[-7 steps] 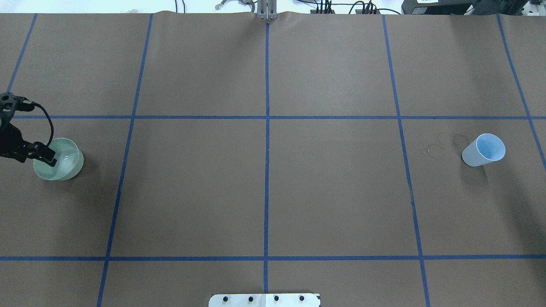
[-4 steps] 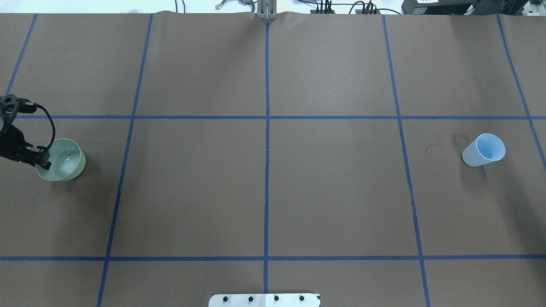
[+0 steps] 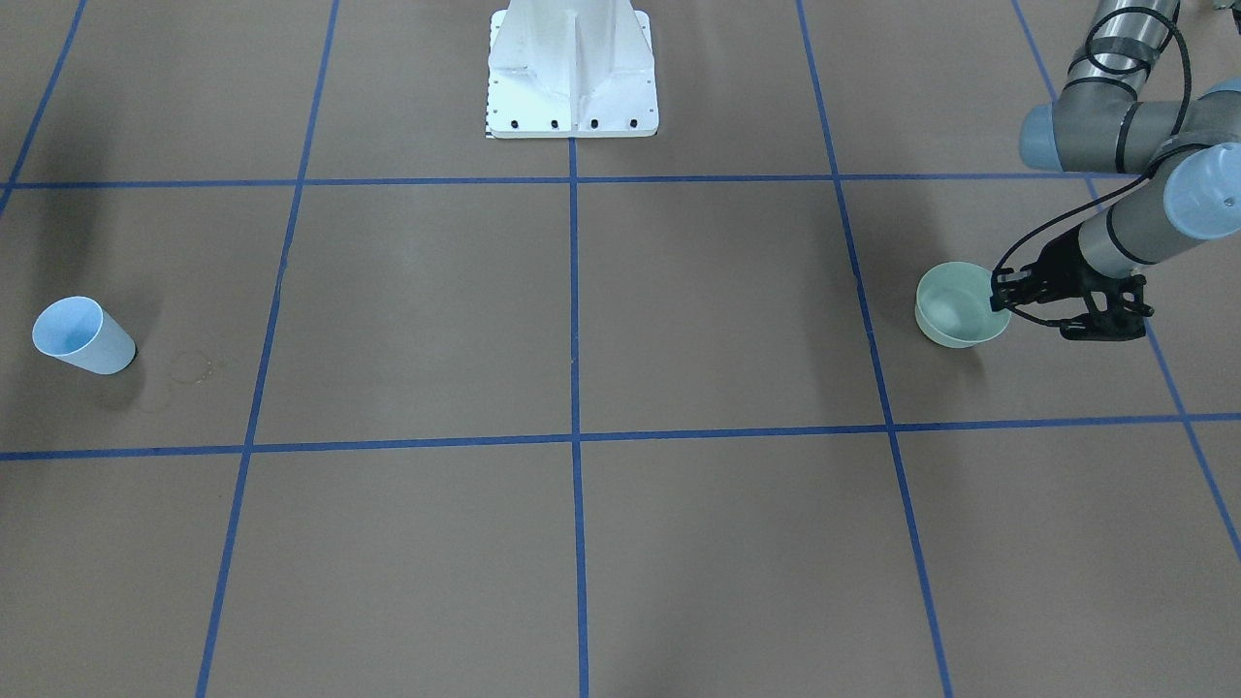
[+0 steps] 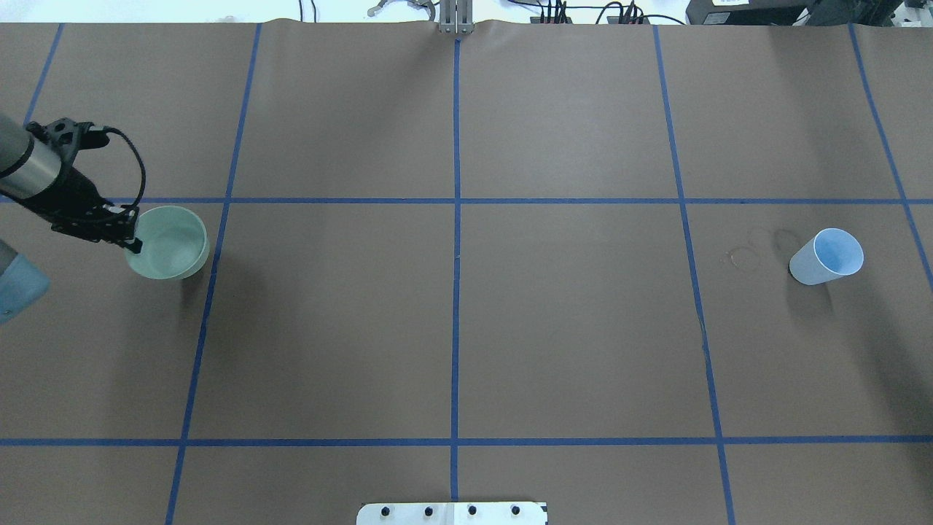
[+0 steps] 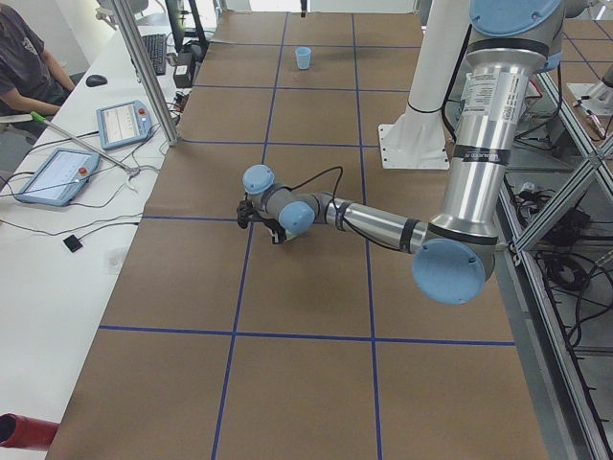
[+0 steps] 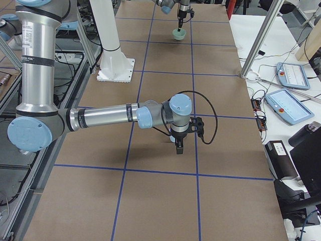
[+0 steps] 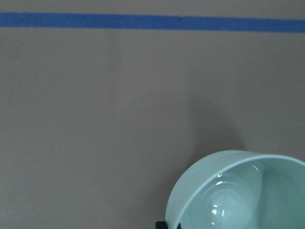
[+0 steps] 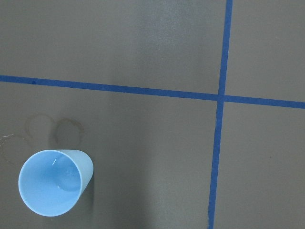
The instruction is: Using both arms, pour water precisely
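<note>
Bowl holding water, rim pinched in left claw near left edge of worktop — carry it level and slowly toward cup; right claw opening cannot be told.

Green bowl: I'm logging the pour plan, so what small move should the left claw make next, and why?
Probably carry the green bowl toward the centre: the left claw grips its rim, and the blue cup stands far across.

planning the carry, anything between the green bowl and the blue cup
Nothing visible does. Between the green bowl in the left gripper and the blue cup lie only flat blue tape lines and faint ring stains.
</note>
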